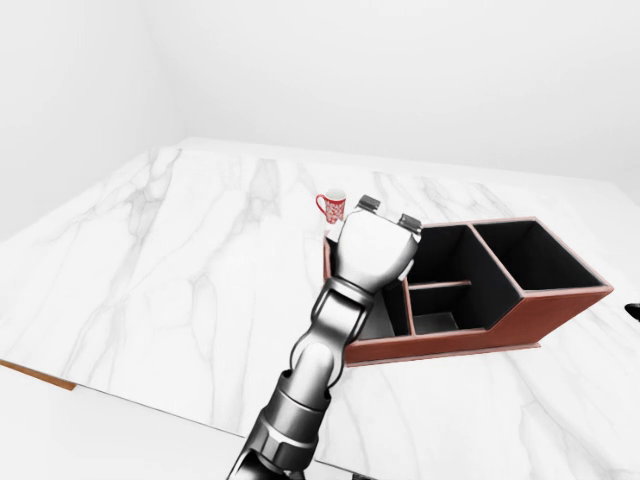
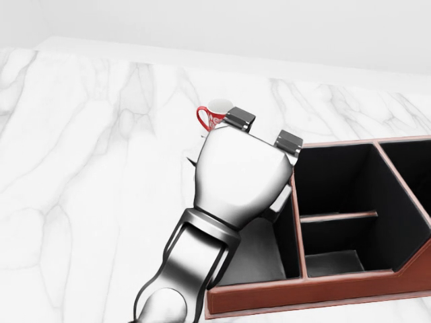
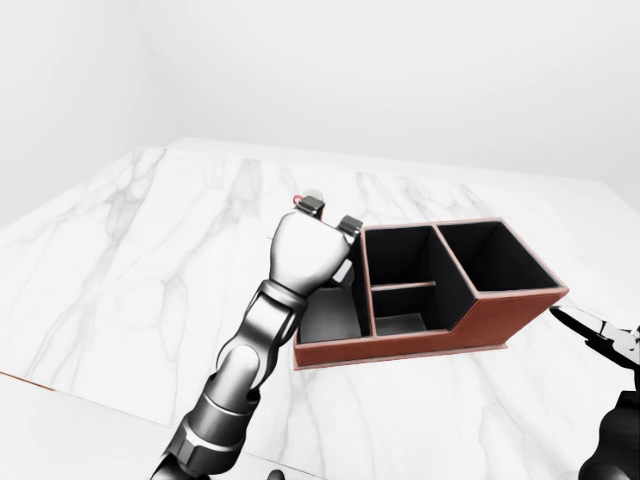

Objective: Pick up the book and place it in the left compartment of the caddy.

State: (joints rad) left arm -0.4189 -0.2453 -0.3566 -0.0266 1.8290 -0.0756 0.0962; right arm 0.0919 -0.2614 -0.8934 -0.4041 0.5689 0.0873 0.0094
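All three views look down over the left arm onto the desk (image 1: 150,260). The head view sits nearest; both eye views share the whole caddy (image 1: 540,310).

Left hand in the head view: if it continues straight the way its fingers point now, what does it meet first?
Probably the left compartment of the caddy, which stands on the white marble table below the silver left hand's fingers. Depth is unclear, so the hand may pass above it.
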